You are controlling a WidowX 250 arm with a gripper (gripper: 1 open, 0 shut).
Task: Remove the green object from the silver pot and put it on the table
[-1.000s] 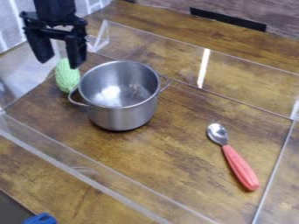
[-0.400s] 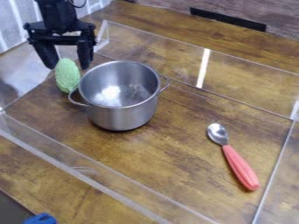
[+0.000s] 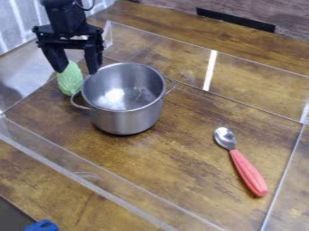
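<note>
Green object [image 3: 69, 80] lies on the counter [image 3: 205, 135] just left of the pot [image 3: 121, 97], directly under the spread fingers [image 3: 69, 63], long axis upright in view.

You see the gripper [image 3: 70, 61] open over the green object [image 3: 69, 81], left of the silver pot [image 3: 121, 97].
Green object lies on the counter [image 3: 193, 171], touching the pot's outer wall; a red-handled spoon [image 3: 241, 161] lies well apart, right.
</note>
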